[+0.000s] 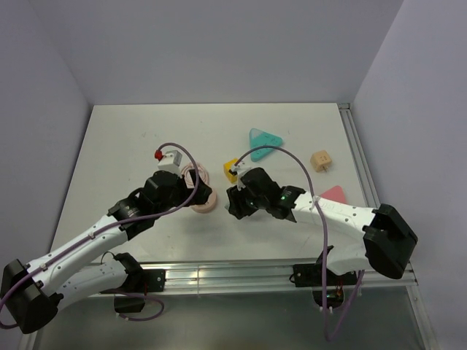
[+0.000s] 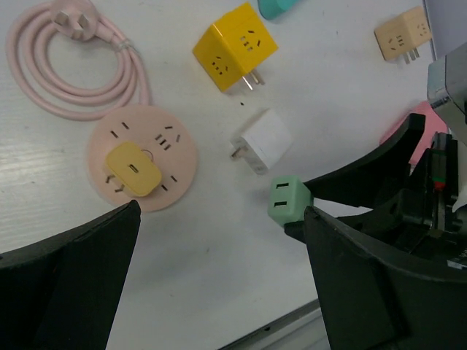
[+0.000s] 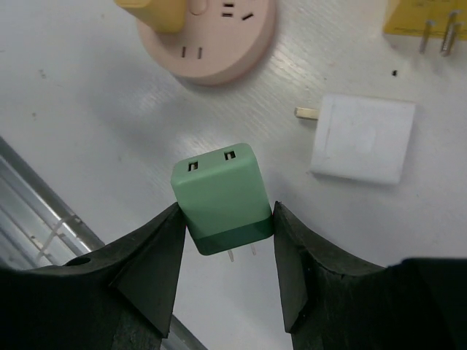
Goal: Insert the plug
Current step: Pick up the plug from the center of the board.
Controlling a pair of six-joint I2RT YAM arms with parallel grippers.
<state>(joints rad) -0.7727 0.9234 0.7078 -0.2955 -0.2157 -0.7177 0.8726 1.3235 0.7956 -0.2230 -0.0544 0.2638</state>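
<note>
The right gripper clamps the plug near the pink socket, left gripper splayed empty; handing the plug over to the left gripper likely follows.

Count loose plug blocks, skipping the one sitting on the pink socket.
4: mint-green plug between the right fingers; white block just beside it; yellow cube beyond that; tan block farther off to the right. More could hide under the arms.
</note>
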